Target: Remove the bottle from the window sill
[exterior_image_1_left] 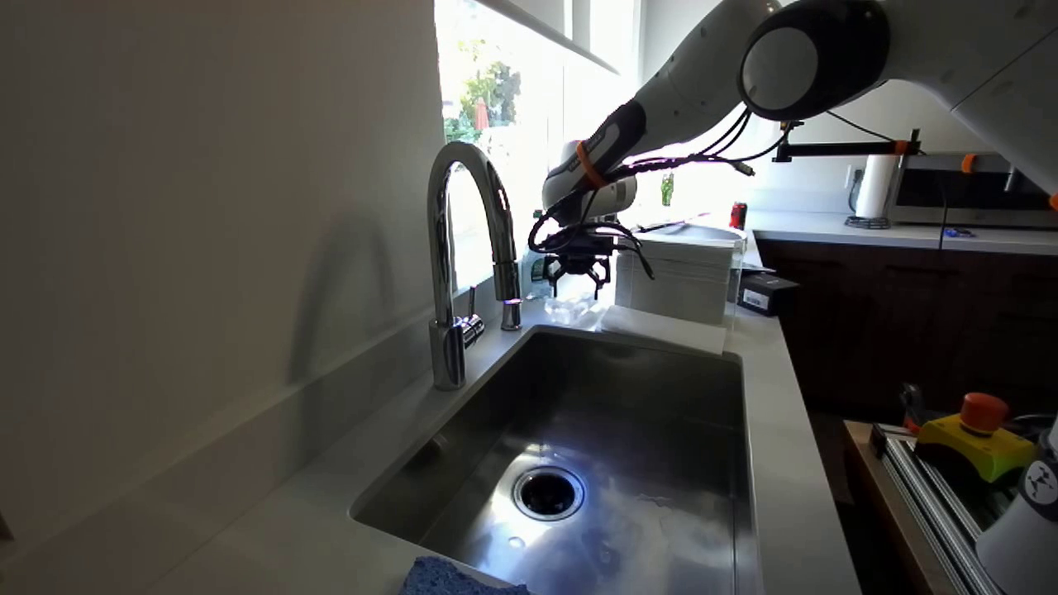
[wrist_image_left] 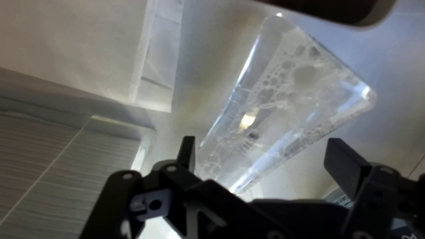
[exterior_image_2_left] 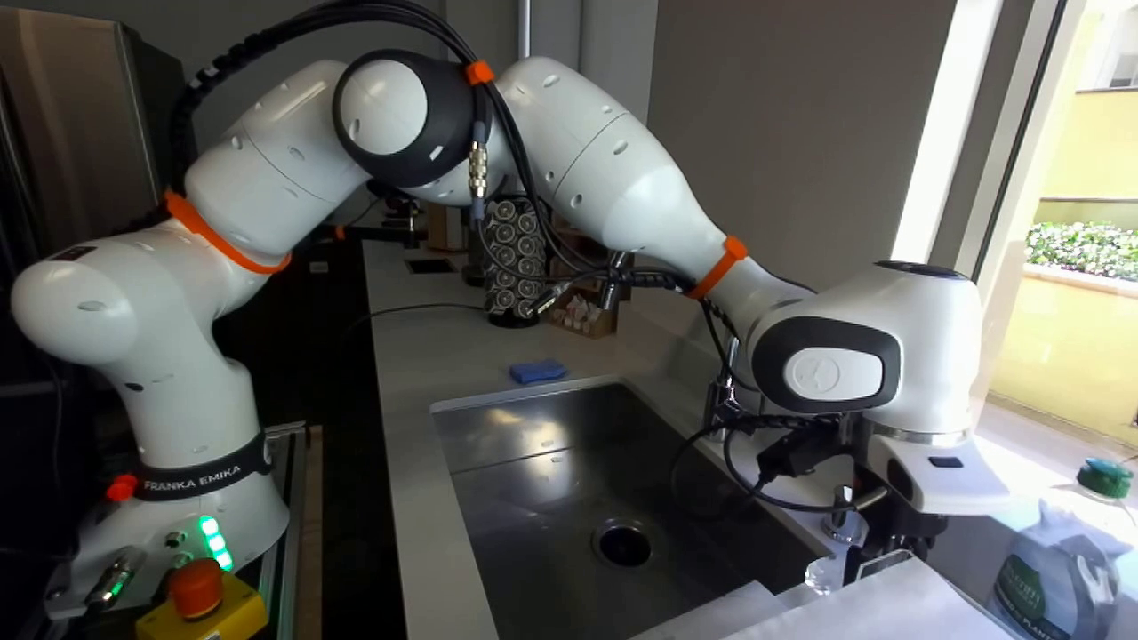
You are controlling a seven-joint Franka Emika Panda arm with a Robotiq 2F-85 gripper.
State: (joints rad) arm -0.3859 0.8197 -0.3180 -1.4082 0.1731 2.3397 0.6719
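Leftmost is the sink (exterior_image_2_left: 533,551). Right of it a clear bottle (wrist_image_left: 289,109) lies on the counter (exterior_image_2_left: 427,498): if that one is meant, it is still to be grasped. It looks wedge-shaped and see-through, bubbles inside. Over it the gripper (wrist_image_left: 265,156) stands wide open, holding nothing. Rightmost stands a green-capped bottle (exterior_image_2_left: 1062,564), on sill or counter I cannot tell; if meant, it is all still to do.

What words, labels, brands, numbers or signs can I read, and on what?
"FRANKA EMIKA": black band around robot base
"PLANT", probably: green-capped bottle; other words blurred
Emblem, no words legible: same base
Too small: label on dark box
Blurred: print, wrist view's lower right
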